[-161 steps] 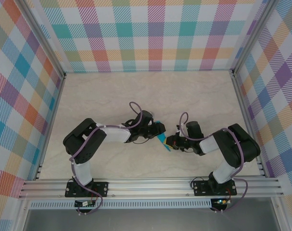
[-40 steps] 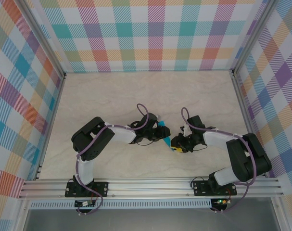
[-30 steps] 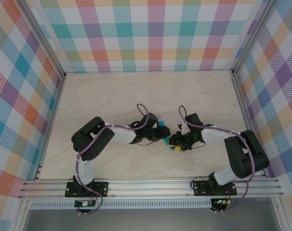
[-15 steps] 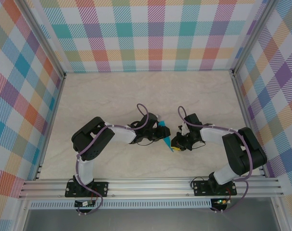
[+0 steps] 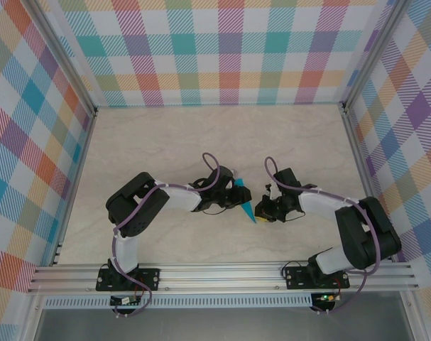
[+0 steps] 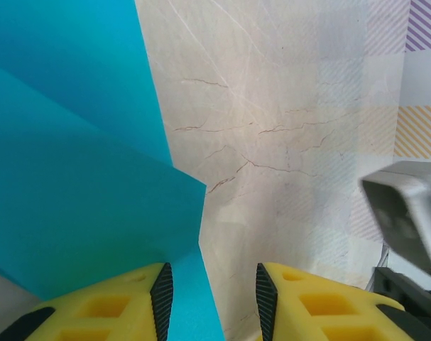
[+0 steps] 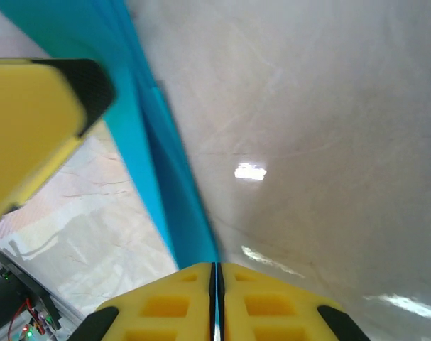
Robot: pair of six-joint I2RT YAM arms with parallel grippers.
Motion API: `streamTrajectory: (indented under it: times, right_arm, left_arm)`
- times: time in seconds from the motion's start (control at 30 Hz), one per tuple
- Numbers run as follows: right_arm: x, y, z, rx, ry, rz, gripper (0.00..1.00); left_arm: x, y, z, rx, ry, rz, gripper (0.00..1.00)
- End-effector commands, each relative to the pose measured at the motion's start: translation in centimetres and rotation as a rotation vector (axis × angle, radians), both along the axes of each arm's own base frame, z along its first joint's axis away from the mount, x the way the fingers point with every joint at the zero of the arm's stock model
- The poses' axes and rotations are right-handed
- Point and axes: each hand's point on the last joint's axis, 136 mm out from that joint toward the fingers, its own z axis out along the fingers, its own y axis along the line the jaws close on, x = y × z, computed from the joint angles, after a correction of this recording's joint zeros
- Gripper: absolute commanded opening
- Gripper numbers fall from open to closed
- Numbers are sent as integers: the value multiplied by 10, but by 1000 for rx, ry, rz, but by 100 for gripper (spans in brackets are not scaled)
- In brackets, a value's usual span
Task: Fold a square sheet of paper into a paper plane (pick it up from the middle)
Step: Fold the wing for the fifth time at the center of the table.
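Seen from above, two robot arms are reaching toward each other over a pale, marble-patterned bench [image 5: 165,142] enclosed by bright checked walls [image 5: 229,50]. Their tips are meeting near the middle of the bench, somewhat toward its near edge. Between them a narrow, pointed teal paper plane [image 5: 246,206] is slanting, with its sharp tip aiming at the near edge.

The left tool [image 5: 238,201] is sitting at the wider upper end of the paper plane. In the left wrist view its two yellow fingers [image 6: 94,312] are standing partly apart, with bare bench showing in the gap. A strip of teal paper is running down between them, lying against the finger on the left side of that view. Above the fingers, overlapping folded layers of teal are covering the left half of the view.

The right tool [image 5: 260,212] is sitting beside the pointed end. In the right wrist view its yellow fingers [image 7: 165,298] are pressing tightly together, and a thin folded edge of the paper plane is running straight into the seam between them, so this tool is pinching the paper.
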Motion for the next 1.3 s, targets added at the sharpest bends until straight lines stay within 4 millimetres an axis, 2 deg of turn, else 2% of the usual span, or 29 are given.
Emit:
streamTrajectory:
  times: [0.0,0.13,0.2,0.3,0.53,0.67,1.03,1.13,1.27]
  right_arm:
    - [3,-2,17,17,-55,-18,10]
    - [5,33,46,254,-76,58,9]
    - [3,42,48,303,-52,84,9]
    - [2,49,41,301,-24,99,8]
    - [0,41,11,215,29,84,7]
    - [-4,28,-9,111,55,73,6]
    - [-21,3,-41,-6,122,41,4]
    - [-24,1,-43,31,131,22,4]
    - [-20,6,-30,78,112,21,5]
  left_arm:
    - [-9,9,-27,83,55,-8,39]
    - [-9,8,-27,83,57,-10,38]
    - [-8,8,-27,83,58,-11,38]
    - [-8,8,-28,85,61,-9,38]
    - [-9,8,-27,84,62,-11,38]
    - [-8,8,-27,84,62,-11,38]
    - [-10,9,-32,93,70,-16,38]
    - [-11,9,-31,94,69,-19,38]
    - [-10,10,-31,97,68,-19,38]
